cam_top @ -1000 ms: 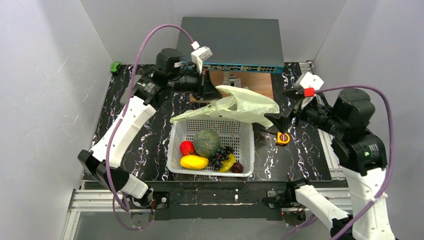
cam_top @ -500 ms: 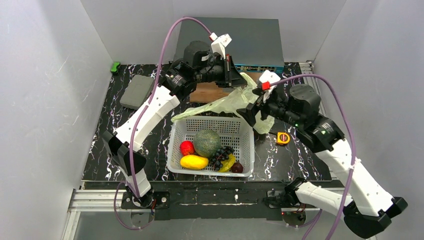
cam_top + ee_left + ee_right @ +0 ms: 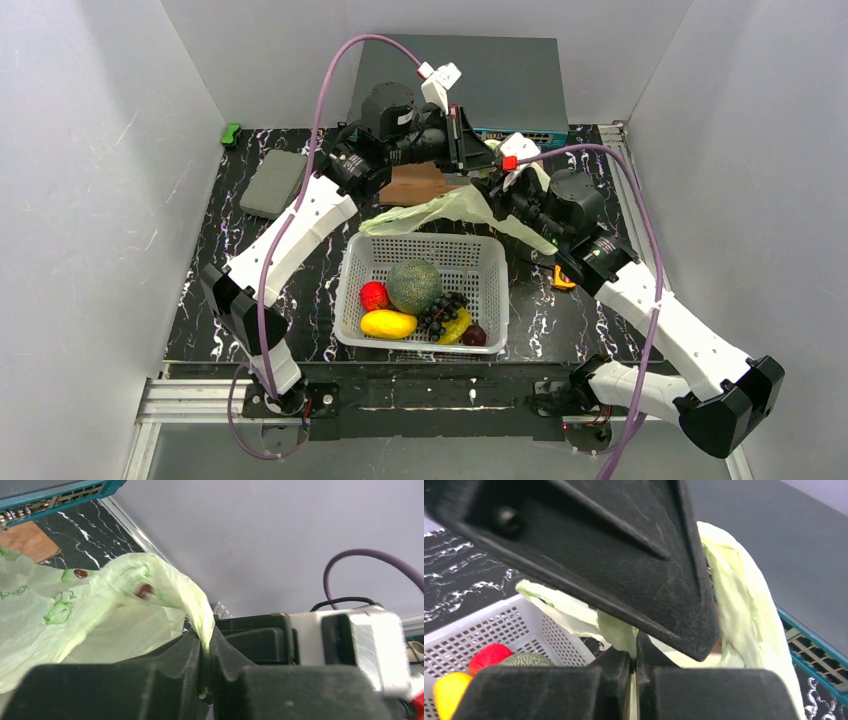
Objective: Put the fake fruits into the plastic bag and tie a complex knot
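Place: a robot lab test cell.
Walls: plain grey panels [image 3: 90, 150] box it in on three sides.
Bench: marbled black table [image 3: 215, 220] on aluminium rails [image 3: 190, 400].
Kit: left arm [image 3: 290, 235], right arm [image 3: 660, 320], purple cable [image 3: 330, 75], network switch [image 3: 510, 80] at the back.

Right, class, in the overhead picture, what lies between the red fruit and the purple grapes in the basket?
The green melon sits between the red fruit and the grapes, seen in the top external view.

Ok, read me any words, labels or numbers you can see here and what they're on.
Nothing reads clearly.
plastic bag: green printed lettering at its left edge, crumpled and cut off, unreadable.
network switch: port markings too small.
tape measure: face too small, partly hidden.
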{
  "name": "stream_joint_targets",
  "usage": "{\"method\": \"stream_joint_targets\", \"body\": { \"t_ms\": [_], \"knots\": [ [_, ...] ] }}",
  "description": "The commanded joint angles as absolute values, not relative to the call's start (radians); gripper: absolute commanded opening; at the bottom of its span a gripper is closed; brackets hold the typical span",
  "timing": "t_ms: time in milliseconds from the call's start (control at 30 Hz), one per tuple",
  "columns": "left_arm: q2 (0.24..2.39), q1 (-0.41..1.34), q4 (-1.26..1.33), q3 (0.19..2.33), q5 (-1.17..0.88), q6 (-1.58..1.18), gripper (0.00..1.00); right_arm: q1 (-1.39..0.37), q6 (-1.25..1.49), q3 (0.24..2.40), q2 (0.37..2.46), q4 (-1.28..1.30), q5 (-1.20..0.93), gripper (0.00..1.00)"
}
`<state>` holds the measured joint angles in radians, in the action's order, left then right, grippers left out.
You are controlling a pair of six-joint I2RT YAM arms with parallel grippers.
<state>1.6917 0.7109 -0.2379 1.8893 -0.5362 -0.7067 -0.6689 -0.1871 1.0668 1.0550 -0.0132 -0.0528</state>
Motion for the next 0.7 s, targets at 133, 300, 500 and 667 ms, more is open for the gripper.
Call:
{"method": "stream_joint_targets", "body": {
  "t_ms": [133,300,500,667],
  "knots": [
    [1.531,0.53,-0.292,1.856,-0.629,-0.516,0.62,-0.616,-0.194,1.05,0.877,0.09,-0.23,0.01],
    [1.381,0.49,-0.52,1.668,-0.586,-0.008,0.74,-0.608,-0.223,1.015,0.781,0.191,-0.343,0.01],
    [1.274,0.524,-0.568,1.412,-0.576,0.265,0.89,-0.606,-0.22,1.03,0.776,0.236,-0.413,0.01],
    [1.312,0.559,-0.6,1.37,-0.523,0.381,0.91,-0.606,-0.229,1.051,0.767,0.28,-0.446,0.01]
  ]
}}
